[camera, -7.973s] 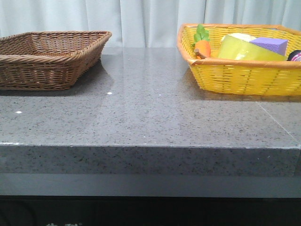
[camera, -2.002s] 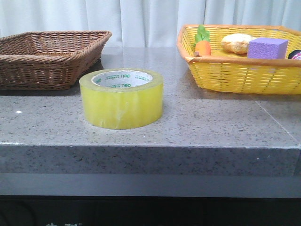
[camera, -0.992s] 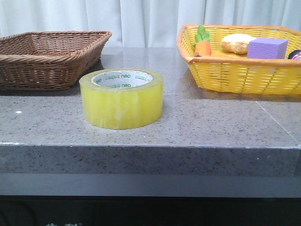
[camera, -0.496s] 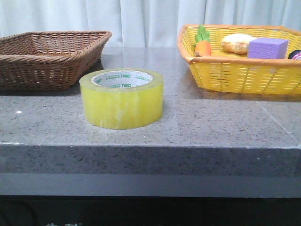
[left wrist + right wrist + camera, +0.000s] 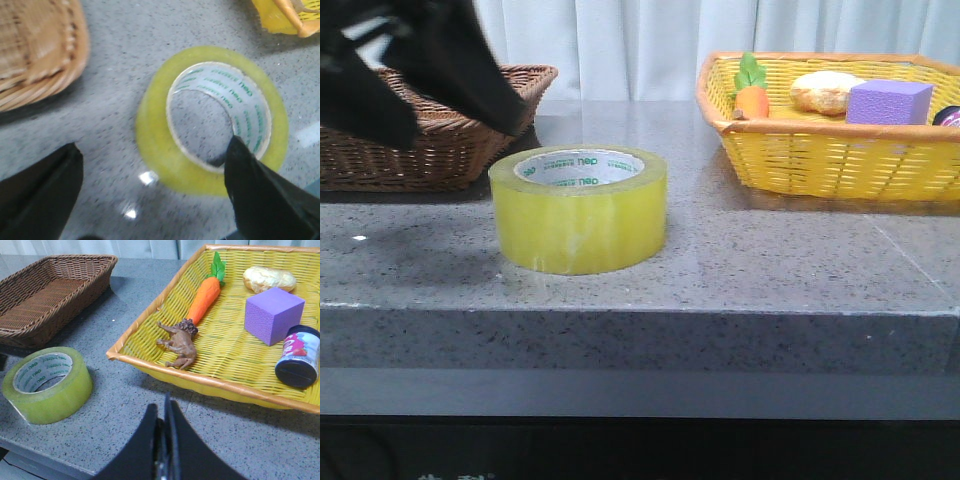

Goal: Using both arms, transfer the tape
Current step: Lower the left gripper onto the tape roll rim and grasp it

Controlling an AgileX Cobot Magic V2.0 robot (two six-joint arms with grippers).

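One tape seemingly under left tool.

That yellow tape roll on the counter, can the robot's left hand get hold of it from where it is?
Probably yes. The left hand is open just above the tape, one finger by the core, the other outside the roll. Nothing lies between them, and the brown basket sits off to the side.

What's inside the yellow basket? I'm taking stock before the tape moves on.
The yellow basket holds a carrot, a brown animal figure, a purple block, a bread roll and a small jar. Nothing looks hidden underneath.
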